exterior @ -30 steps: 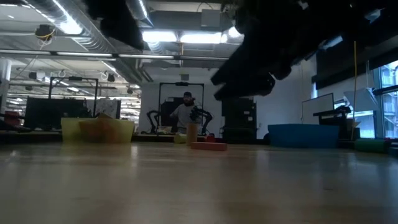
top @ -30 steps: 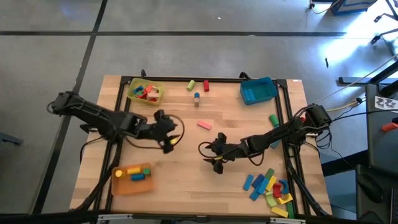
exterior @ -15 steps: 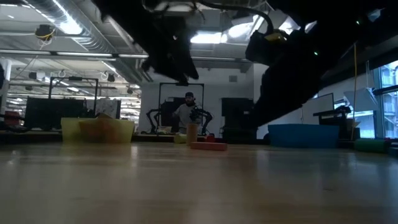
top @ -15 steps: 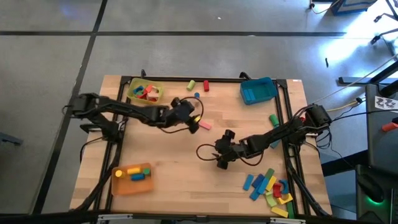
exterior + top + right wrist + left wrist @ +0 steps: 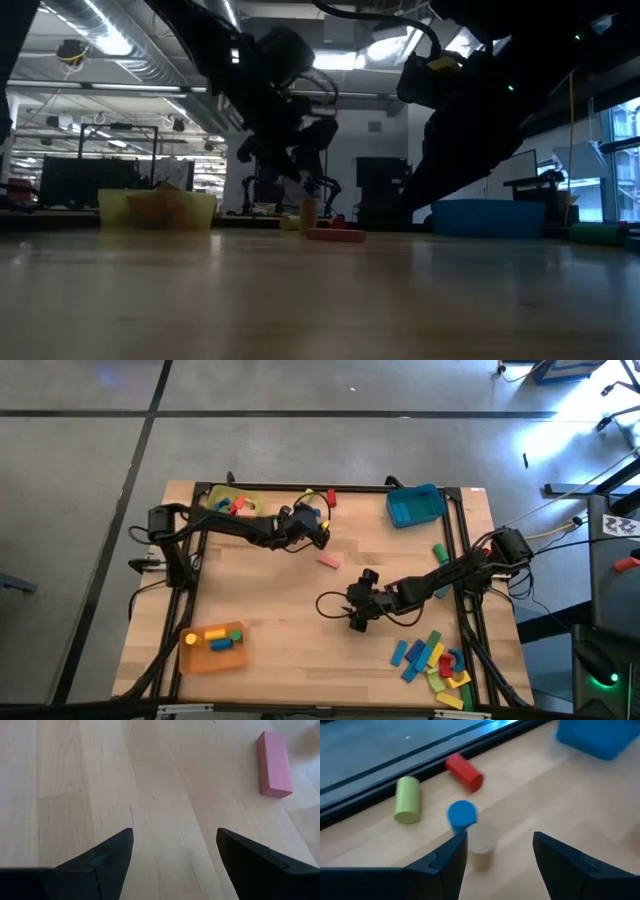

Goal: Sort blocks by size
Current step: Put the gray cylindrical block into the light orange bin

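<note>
Blocks, small coloured toy pieces, lie in several groups on the wooden surface (image 5: 300,610). A loose heap of blue, green, yellow and red blocks (image 5: 432,662) sits at five o'clock. A pink rectangular block (image 5: 328,561) lies flat near the centre. A yellow-green cylinder (image 5: 407,799) and a red cylinder (image 5: 464,771) lie on their sides at twelve o'clock by the far edge, with a blue-topped upright cylinder (image 5: 463,814) just beside them.

The yellow plastic tray (image 5: 246,499) at eleven o'clock holds red and green pieces; the orange plastic tray (image 5: 207,647) at seven o'clock holds yellow, green and blue pieces; the blue plastic tray (image 5: 414,505) at one o'clock holds a blue piece.

Left hand (image 5: 496,851): fingers apart, nothing between them, above the surface close to the blue-topped cylinder.

Right hand (image 5: 174,851): fingers wide apart, empty, near the centre, at four o'clock of the pink block and apart from it.
</note>
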